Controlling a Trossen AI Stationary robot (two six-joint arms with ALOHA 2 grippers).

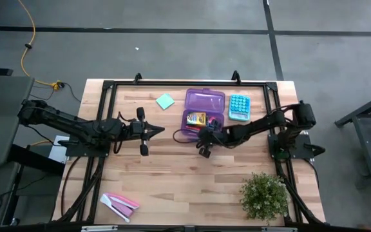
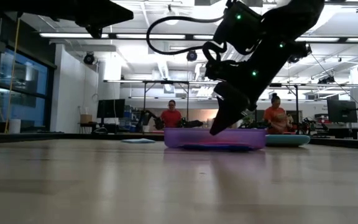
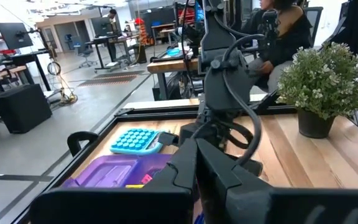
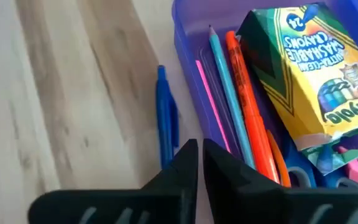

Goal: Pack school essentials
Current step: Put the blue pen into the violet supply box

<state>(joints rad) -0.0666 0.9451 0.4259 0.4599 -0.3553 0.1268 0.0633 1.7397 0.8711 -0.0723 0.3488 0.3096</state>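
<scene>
The crayon box [image 4: 312, 81], printed "24", "Washable Crayons" and "Crayola", lies in the purple case [image 4: 188, 68] beside orange [image 4: 247, 106] and teal pens [image 4: 229, 93]. A blue pen [image 4: 165, 121] lies on the desk [image 4: 61, 93] just outside, by the right pincer [image 4: 199, 163], pressed nearly together. The left pincer [image 1: 161, 131] hangs shut, well apart.

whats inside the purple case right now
Inside the purple case: crayon box, orange pen, teal pencil, pink pencil. Anything beneath the crayon box is hidden.
</scene>
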